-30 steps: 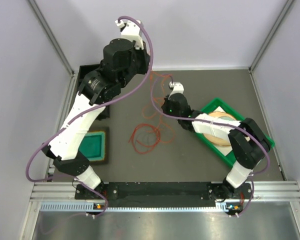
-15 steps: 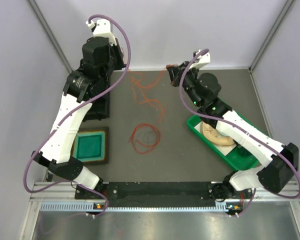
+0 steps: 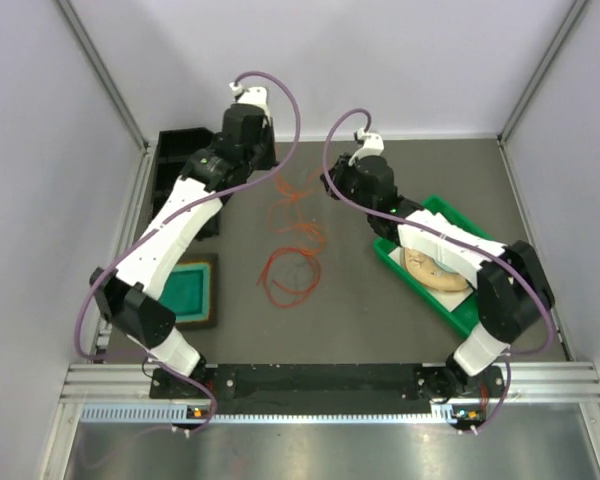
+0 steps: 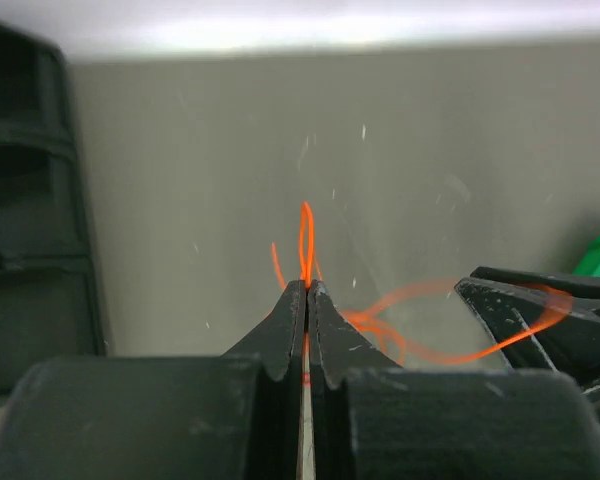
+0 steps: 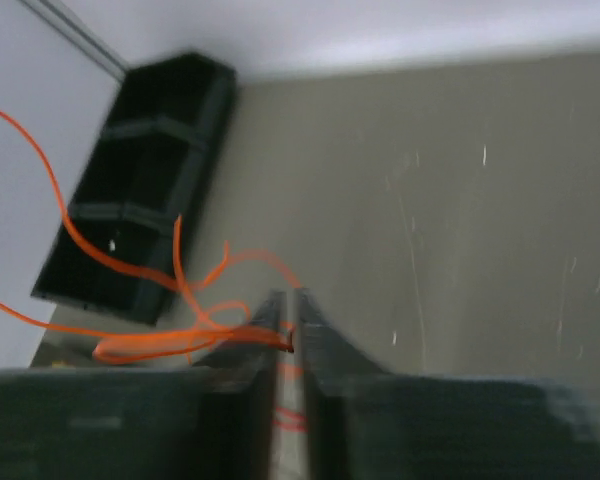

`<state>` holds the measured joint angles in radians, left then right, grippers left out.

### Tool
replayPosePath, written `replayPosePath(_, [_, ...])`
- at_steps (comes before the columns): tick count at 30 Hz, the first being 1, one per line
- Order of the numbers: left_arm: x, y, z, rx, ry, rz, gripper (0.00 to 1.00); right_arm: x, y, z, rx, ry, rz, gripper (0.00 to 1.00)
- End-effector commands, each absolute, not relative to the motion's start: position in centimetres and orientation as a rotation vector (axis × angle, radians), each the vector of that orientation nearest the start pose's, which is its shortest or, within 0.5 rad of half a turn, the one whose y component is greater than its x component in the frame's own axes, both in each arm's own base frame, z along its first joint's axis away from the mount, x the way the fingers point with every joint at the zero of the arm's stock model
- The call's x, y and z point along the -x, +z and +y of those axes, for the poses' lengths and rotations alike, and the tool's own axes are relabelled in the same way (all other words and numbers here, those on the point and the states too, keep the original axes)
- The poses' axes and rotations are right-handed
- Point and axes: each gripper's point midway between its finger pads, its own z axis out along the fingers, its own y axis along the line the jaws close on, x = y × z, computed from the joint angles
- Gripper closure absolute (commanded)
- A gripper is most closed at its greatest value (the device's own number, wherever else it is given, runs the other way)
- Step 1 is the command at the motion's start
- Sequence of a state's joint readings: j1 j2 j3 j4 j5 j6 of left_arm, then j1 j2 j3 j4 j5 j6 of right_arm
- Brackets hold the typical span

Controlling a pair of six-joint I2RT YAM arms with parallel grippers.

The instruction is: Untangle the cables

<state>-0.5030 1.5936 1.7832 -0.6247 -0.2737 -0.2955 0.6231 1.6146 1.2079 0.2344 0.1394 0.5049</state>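
Note:
The cables are thin orange-red cords. One bunch of strands point(image 3: 298, 215) hangs between my two grippers over the far middle of the table. A loose loop point(image 3: 290, 275) lies flat nearer the front, with a thin dark cable point(image 3: 300, 266) inside it. My left gripper point(image 3: 275, 172) point(image 4: 307, 287) is shut on an orange strand point(image 4: 306, 240) that sticks up past its tips. My right gripper point(image 3: 327, 186) point(image 5: 291, 300) is starting to open on orange strands point(image 5: 170, 342) that trail off to its left. In the left wrist view the right gripper's dark fingers point(image 4: 540, 315) show with a strand curving to them.
A green tray point(image 3: 500, 300) on the right holds a tan coil point(image 3: 435, 268). A black compartment box point(image 3: 175, 160) point(image 5: 140, 180) point(image 4: 25, 220) stands at the back left. A teal pad in a black frame point(image 3: 183, 290) lies front left. Purple hoses arch over both arms.
Half a second ago the grippers were wide apart with the strands hanging between them. Both have come inward and lower, so the strands now sag in a bunch. The floor loop has not moved.

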Motion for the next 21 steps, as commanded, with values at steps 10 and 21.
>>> replayPosePath(10, [-43.4,20.5,-24.1,-0.143,-0.383,2.297,0.47,-40.7,17.9,25.6,-0.133,0.741,2.11,0.26])
replayPosePath(21, [-41.8,16.2,-24.5,-0.38,-0.29,2.354,0.01,-35.6,17.0,19.3,-0.177,0.575,2.164,0.25])
